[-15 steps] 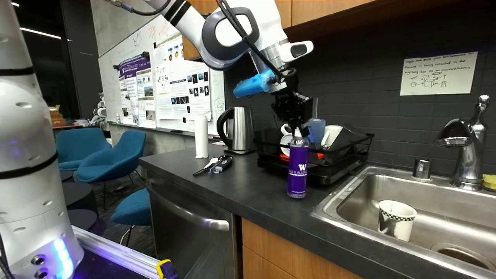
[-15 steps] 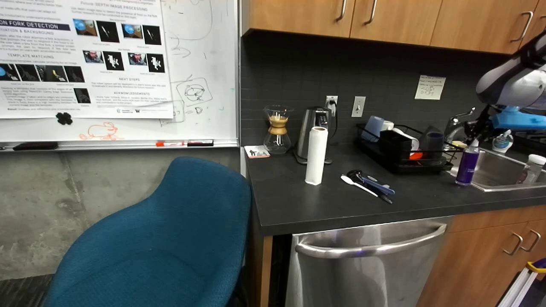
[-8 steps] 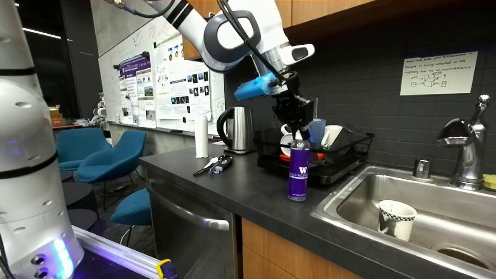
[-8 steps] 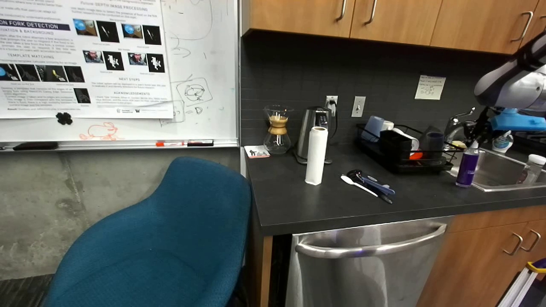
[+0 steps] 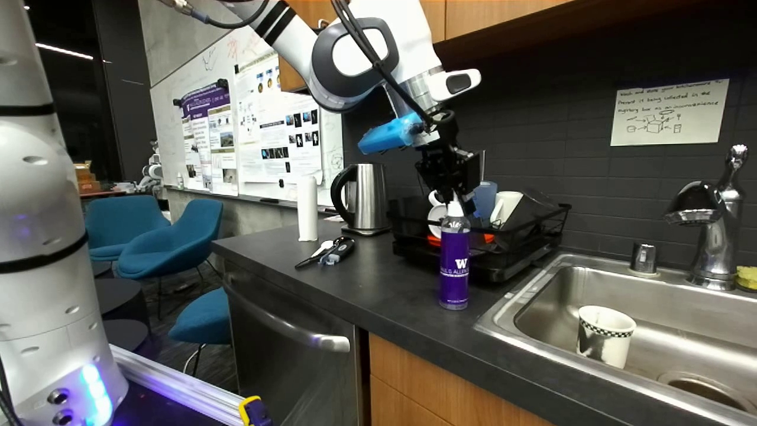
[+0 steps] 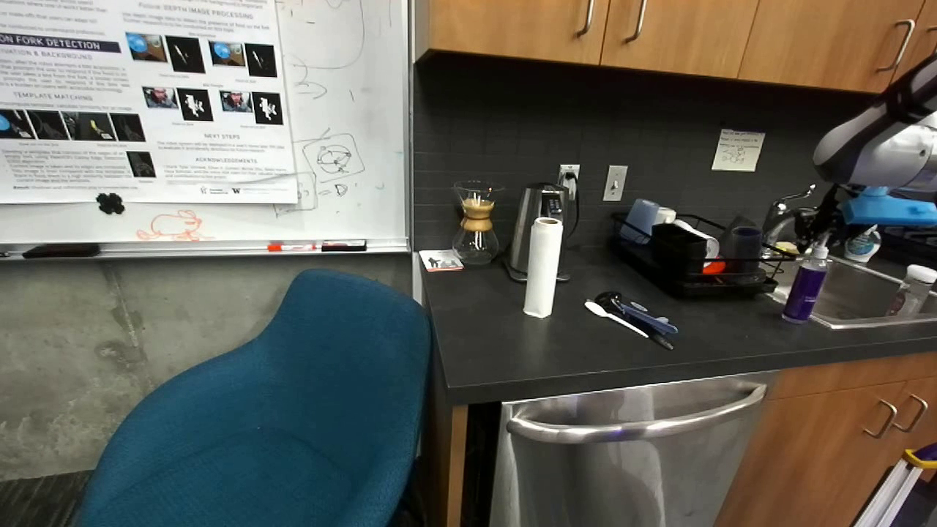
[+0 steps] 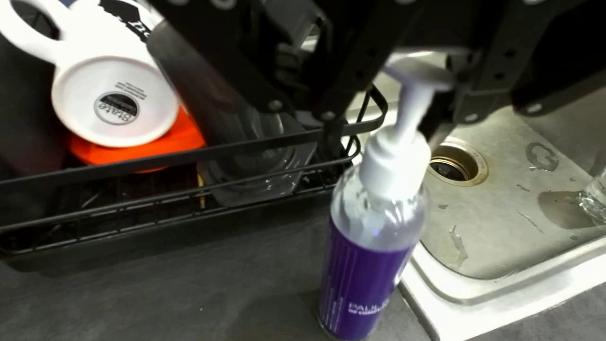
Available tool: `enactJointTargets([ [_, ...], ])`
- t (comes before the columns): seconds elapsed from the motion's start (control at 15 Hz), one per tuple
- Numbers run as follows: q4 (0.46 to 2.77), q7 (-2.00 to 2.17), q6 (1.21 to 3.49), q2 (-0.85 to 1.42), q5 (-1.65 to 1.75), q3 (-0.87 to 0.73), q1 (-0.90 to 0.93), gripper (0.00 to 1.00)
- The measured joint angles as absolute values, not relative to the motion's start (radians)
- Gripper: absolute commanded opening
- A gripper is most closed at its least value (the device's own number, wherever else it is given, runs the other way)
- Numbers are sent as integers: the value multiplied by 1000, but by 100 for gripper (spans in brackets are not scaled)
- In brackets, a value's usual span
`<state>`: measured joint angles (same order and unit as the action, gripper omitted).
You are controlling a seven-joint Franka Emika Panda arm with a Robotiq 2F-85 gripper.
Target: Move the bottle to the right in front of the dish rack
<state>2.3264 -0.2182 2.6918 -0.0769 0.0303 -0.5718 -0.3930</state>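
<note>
My gripper (image 7: 386,129) nearest: fingers spread apart around white pump top (image 7: 395,163), gap showing at one side. Under it, purple pump bottle (image 5: 454,269) upright on dark countertop (image 5: 378,290), just beside steel sink (image 5: 497,319), in front of black dish rack (image 5: 508,269). White mug (image 7: 116,97) in rack shows me its base. Steel kettle (image 5: 371,198) beyond.
</note>
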Motion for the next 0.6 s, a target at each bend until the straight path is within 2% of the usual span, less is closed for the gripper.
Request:
enactJointTargets([
  [0.13,2324,-218,2692,-77,30,-572,-394,79],
  [0.33,2322,-218,2692,-77,30,-572,-395,90],
  [0.4,2321,-218,2692,-77,30,-572,-395,90],
  [0.53,2318,-218,2692,-77,30,-572,-396,99],
  [0.6,2317,-217,2692,-78,32,-571,-398,100],
])
